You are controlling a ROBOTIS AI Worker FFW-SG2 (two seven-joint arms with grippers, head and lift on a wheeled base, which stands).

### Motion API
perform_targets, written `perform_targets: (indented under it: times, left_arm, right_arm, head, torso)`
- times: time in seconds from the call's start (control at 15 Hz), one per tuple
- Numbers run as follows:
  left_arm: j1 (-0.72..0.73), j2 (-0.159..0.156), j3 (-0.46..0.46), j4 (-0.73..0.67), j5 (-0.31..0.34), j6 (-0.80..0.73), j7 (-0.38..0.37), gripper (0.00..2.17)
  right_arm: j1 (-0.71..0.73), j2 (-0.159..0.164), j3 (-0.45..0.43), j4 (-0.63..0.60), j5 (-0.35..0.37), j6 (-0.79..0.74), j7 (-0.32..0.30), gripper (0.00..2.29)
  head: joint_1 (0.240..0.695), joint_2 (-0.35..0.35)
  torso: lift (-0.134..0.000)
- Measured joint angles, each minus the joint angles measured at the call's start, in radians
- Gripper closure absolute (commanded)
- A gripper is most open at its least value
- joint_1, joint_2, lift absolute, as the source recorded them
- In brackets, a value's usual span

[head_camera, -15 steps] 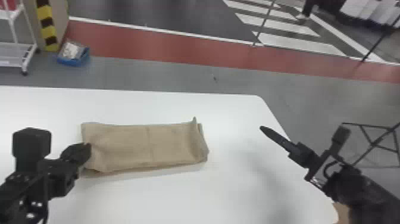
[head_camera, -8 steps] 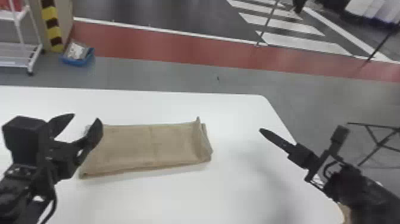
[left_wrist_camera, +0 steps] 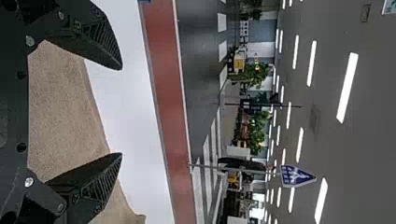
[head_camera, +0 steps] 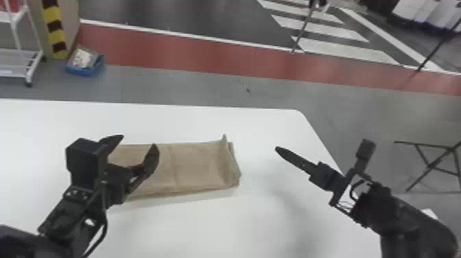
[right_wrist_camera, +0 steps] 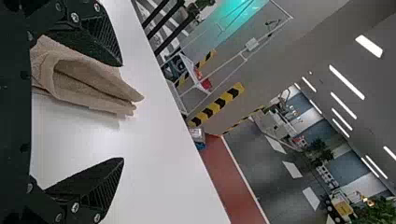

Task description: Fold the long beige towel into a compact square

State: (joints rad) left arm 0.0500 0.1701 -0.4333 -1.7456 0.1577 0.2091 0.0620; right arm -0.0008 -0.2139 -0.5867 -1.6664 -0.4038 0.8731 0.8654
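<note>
Head view: one beige towel [head_camera: 199, 168], folded flat, lies lengthwise along the worktop's [head_camera: 240, 233] far edge, short of the far right corner. Left gripper [head_camera: 138, 141], above the towel's left end; right gripper [head_camera: 278, 149], near the right edge.

Left wrist view: fingers spread, towel beyond.

Right wrist view: fingers spread, towel's layered end beyond.

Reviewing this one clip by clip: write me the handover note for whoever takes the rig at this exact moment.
Left gripper: open, empty, above the left part of the towel.
Right gripper: open, empty, off to the towel's right.
Towel: on the white table, an oblong running left to right, its right end ruffled with an edge sticking up.
Done: layers show at the right end, so it looks partly folded.
Left: bring the oblong down to a compact square, probably tidying that end too.
</note>
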Motion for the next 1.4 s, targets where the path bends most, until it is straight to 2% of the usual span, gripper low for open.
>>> perform_targets:
  times: [0.07,0.2,0.33,0.53,0.73,1.2,1.4]
  left_arm:
    - [-0.017,-0.010,-0.009,0.003,0.000,0.039,0.004,2.00]
    - [-0.050,-0.024,-0.018,0.006,0.013,0.173,0.000,2.01]
    - [-0.070,-0.034,-0.024,0.012,0.023,0.239,0.004,2.00]
    - [-0.081,-0.041,-0.028,0.030,0.018,0.263,0.014,2.00]
    - [-0.095,-0.044,-0.031,0.068,0.008,0.280,0.019,2.00]
    - [-0.101,-0.039,-0.029,0.105,0.005,0.284,0.014,2.00]
    - [-0.101,-0.032,-0.025,0.106,0.006,0.285,0.009,2.00]
  right_arm:
    - [0.002,0.000,0.000,-0.007,0.000,0.008,0.000,0.19]
    - [0.004,0.000,0.000,-0.011,0.000,0.015,0.000,0.19]
    - [0.004,0.000,0.009,-0.011,0.000,0.013,-0.016,0.18]
    - [-0.030,0.000,0.065,0.019,0.026,0.004,-0.039,0.19]
    - [-0.069,0.001,0.149,0.026,0.072,0.035,-0.124,0.19]
    - [-0.175,0.057,0.256,0.000,0.160,0.209,-0.254,0.21]
    - [-0.240,0.062,0.298,0.021,0.232,0.327,-0.268,0.22]
  head:
    - [0.695,-0.350]
    - [0.695,-0.350]
    - [0.695,-0.350]
    - [0.695,-0.350]
    - [0.695,-0.329]
    - [0.695,-0.258]
    - [0.695,-0.241]
  torso:
    - [-0.124]
    - [-0.124]
    - [-0.124]
    - [-0.124]
    - [-0.124]
    - [-0.124]
    - [-0.124]
